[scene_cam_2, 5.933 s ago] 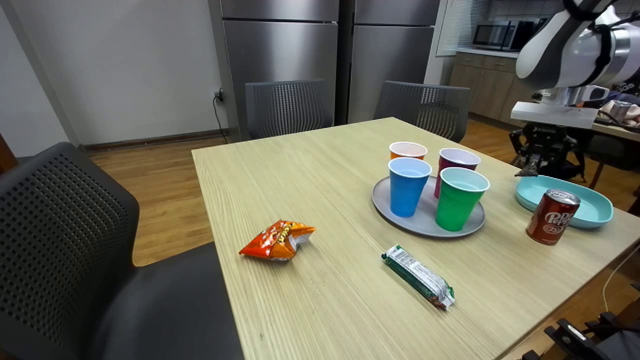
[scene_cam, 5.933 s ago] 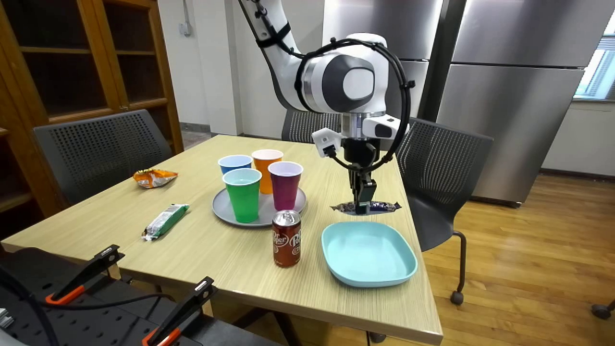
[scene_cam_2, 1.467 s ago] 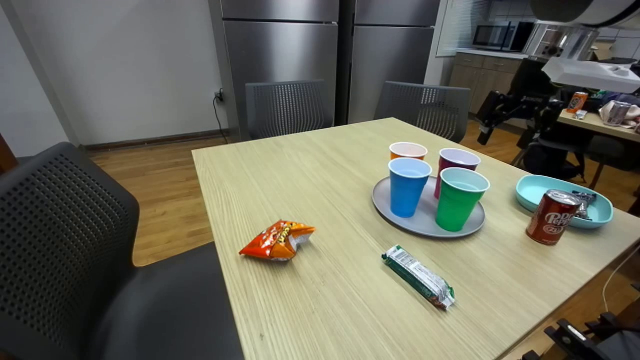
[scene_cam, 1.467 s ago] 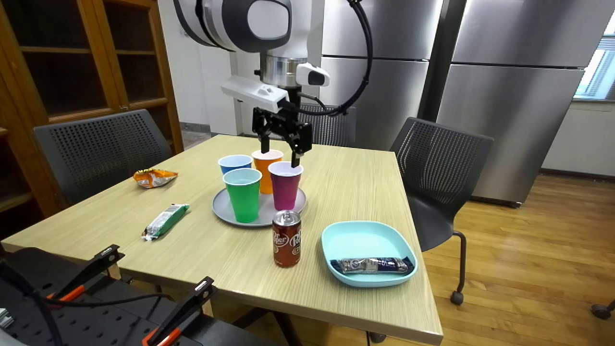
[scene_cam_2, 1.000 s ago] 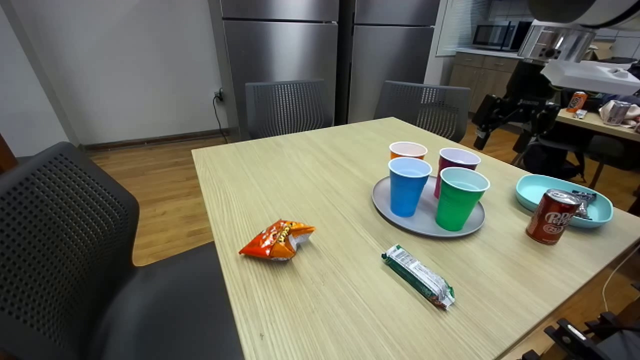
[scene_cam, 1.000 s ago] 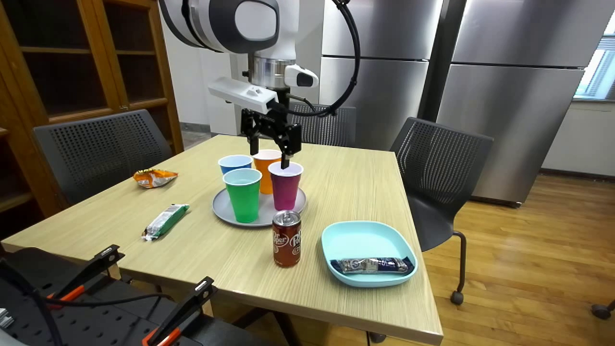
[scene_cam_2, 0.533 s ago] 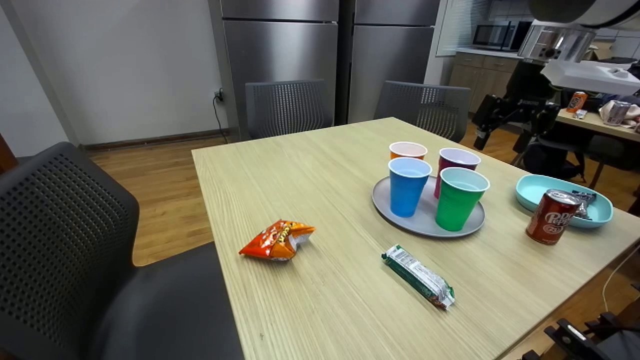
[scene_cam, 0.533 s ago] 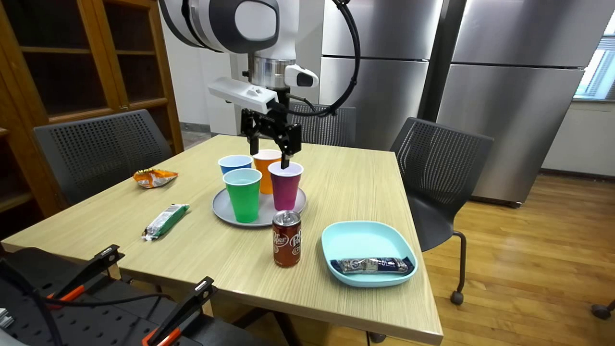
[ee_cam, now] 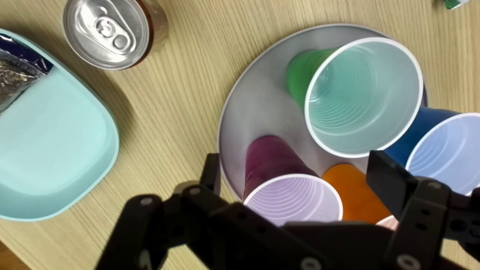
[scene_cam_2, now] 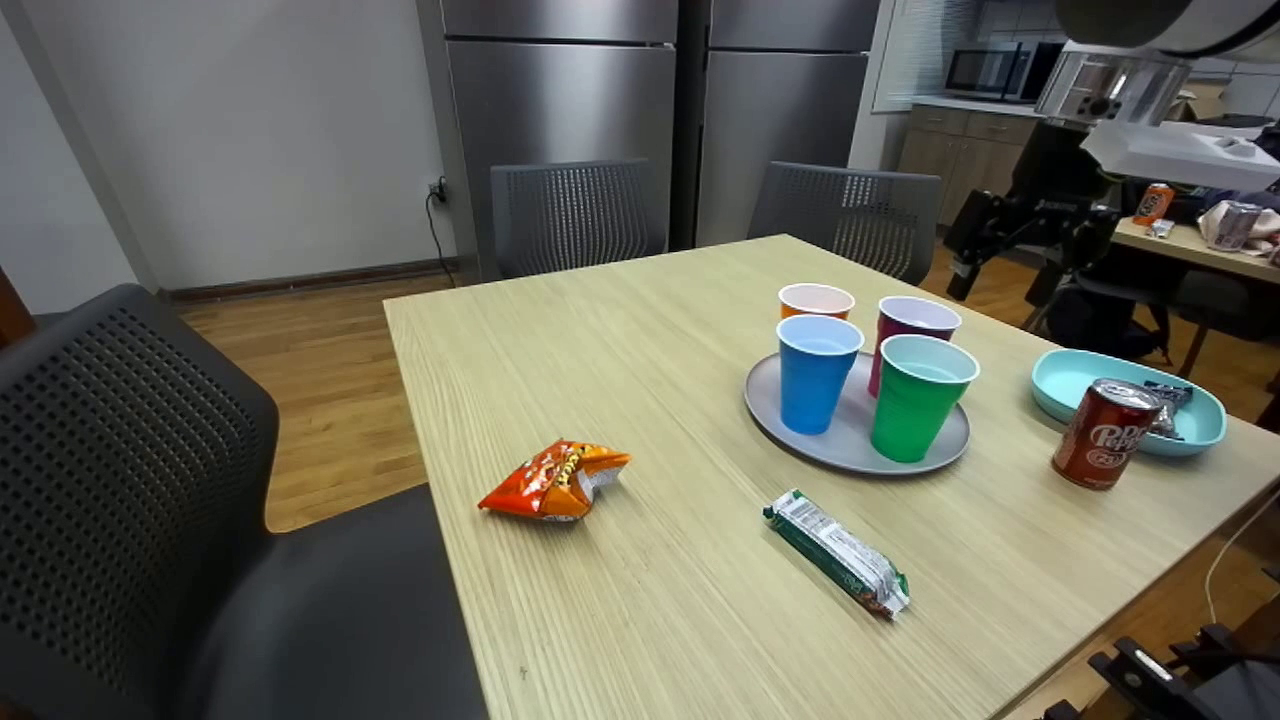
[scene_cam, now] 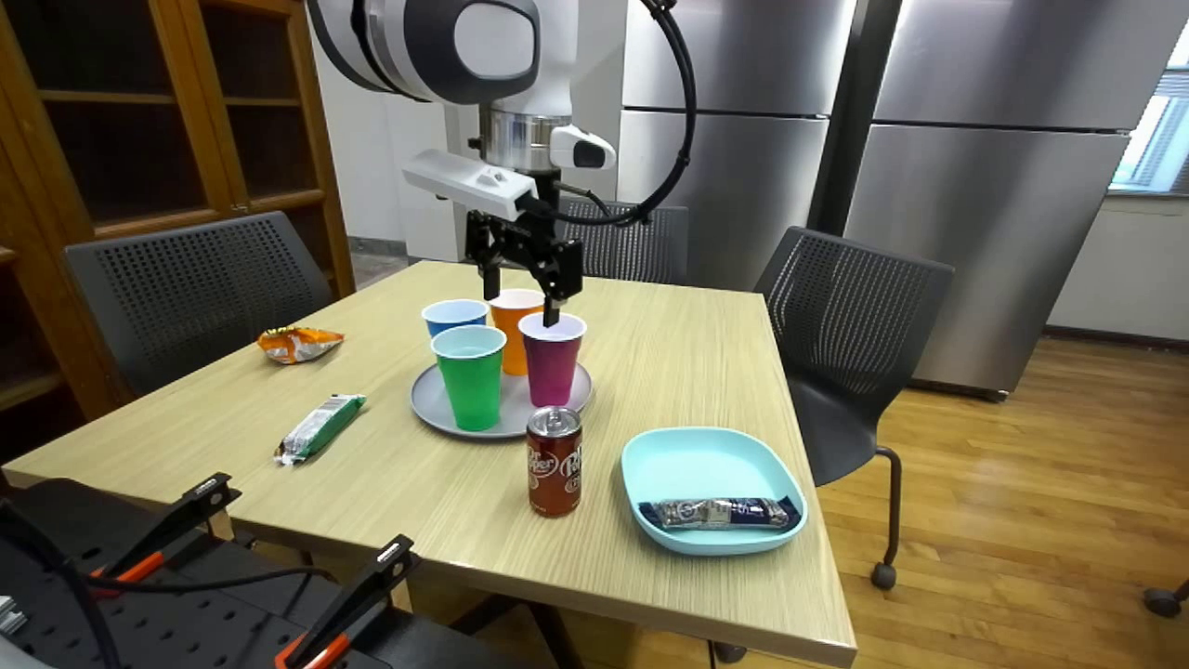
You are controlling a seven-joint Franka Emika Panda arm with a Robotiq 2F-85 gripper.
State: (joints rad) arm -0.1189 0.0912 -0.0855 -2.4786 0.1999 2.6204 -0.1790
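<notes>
My gripper [scene_cam: 521, 307] hangs above the group of cups, its black fingers spread wide with nothing held. In the wrist view the purple cup [ee_cam: 270, 161] and the orange cup [ee_cam: 348, 191] show between the fingertips, lower down. An exterior view has the gripper [scene_cam_2: 1003, 290] apart from the cups. The green cup [scene_cam: 472, 386] and blue cup [scene_cam_2: 818, 375] stand upright with them on a grey plate [scene_cam: 427, 400]. A dark-wrapped bar [scene_cam: 720, 513] lies inside the turquoise dish [scene_cam: 697, 465] near the table corner.
A Dr Pepper can [scene_cam: 554, 469] stands between plate and dish. A green-and-white wrapped bar [scene_cam_2: 838, 553] and an orange snack bag [scene_cam_2: 555, 482] lie on the table. Chairs [scene_cam: 841, 307] surround it. Clamps [scene_cam: 348, 599] grip the edge of a dark platform in front.
Several seconds ago the gripper held the dark-wrapped bar over the dish. The bar now lies in the dish, and the opened gripper has moved over the cups. During the last second nothing moves.
</notes>
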